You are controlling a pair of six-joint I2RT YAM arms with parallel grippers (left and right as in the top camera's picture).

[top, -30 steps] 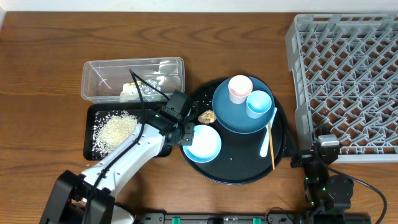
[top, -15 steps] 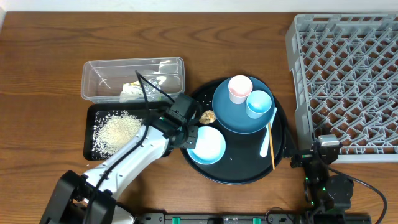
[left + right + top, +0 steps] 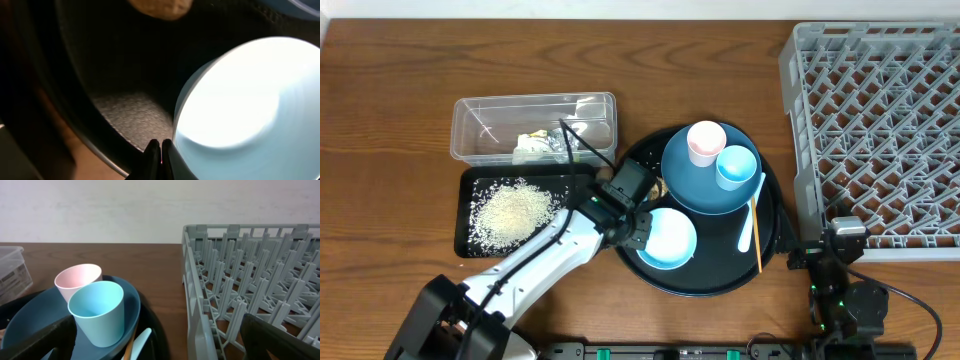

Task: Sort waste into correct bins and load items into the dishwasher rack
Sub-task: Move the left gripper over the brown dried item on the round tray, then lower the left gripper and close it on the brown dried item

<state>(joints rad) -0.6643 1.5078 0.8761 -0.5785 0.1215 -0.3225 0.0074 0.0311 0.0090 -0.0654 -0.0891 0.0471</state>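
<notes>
Left fingers [image 3: 152, 153] are pinched together, their tips just beside the left rim of the light blue bowl [image 3: 669, 238], which sits at the lower left of the round black tray [image 3: 710, 284]. Right fingers [image 3: 30, 340] stand spread wide at the bottom right, near the front corner of the grey rack [image 3: 880, 110]. On the dark blue plate [image 3: 698, 190] stand the pink cup [image 3: 706, 142] and the light blue cup [image 3: 736, 166]. The spoon [image 3: 753, 212] and chopstick [image 3: 758, 250] lie along its right side. The brown lump [image 3: 160, 6] lies just above the bowl. Rice [image 3: 515, 210] is heaped in the black rectangular tray [image 3: 466, 190], and wrappers [image 3: 548, 146] lie in the clear tub [image 3: 470, 110].
</notes>
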